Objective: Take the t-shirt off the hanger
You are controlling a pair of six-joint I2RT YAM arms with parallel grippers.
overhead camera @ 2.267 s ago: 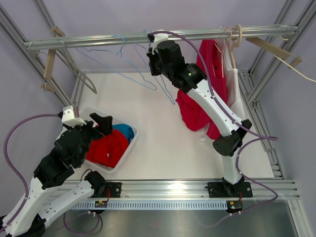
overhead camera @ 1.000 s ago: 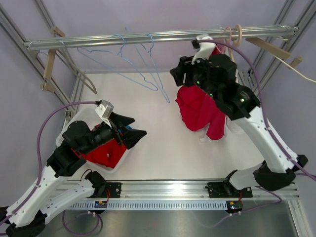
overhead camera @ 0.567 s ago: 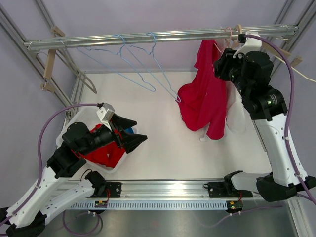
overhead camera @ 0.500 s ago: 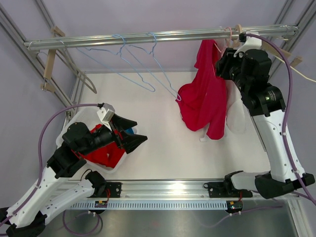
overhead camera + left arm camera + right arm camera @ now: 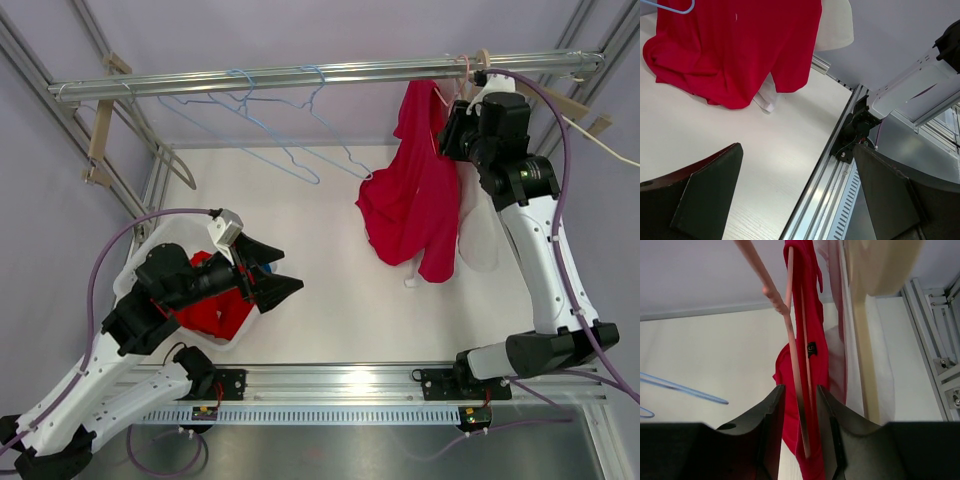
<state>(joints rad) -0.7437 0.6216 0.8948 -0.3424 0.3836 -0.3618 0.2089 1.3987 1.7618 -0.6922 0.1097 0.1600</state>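
Two arms in frame. Right hand (image 5: 800, 388) was raised to the rail (image 5: 300, 75) at the far right, right beside the red t-shirt (image 5: 415, 200). Wrist view: its two fingers stood either side of the pink hanger (image 5: 792, 350), the hanger arm running down between them. Jaws were about half closed with a thin gap showing on each side of the rod, so not clamped on it. The t-shirt was still on that hanger, hanging just behind and left of the fingers, with its lower part bunched and reaching down toward the counter (image 5: 330, 300). A white garment (image 5: 480, 230) hung on the same rail, touching the t-shirt's right side and directly below the right hand.

Left hand (image 5: 280, 268) was raised on the left, jaws spread wide with nothing between them, over the counter next to a white bin (image 5: 245, 330) holding red and blue clothes. It was well apart from the t-shirt. Its wrist view looked across the bare counter at the t-shirt's bottom edge and the white garment behind it.

Two empty blue wire hangers (image 5: 685, 390) hung on the rail to the left of the t-shirt, tilted.
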